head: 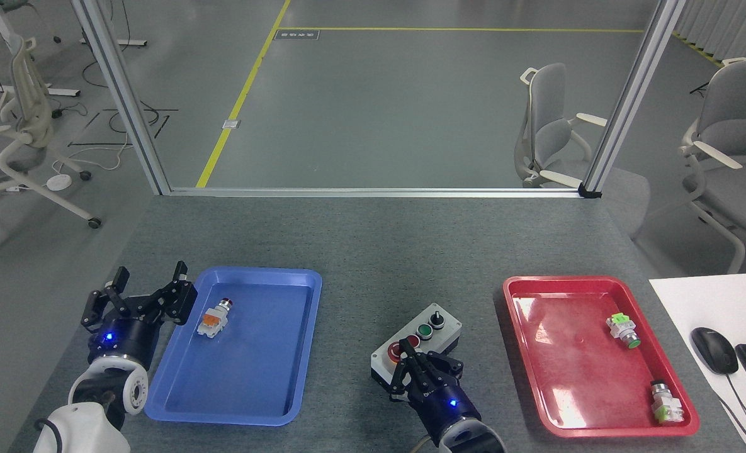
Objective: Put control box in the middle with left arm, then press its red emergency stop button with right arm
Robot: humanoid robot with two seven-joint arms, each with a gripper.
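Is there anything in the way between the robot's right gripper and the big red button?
Nothing visible. The right gripper sits right at the red button on the control box, its fingertips partly covering the button, with no other object between them.

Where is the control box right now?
In the head view, the control box sits on the table between the blue tray and red tray, just beyond the right claw.
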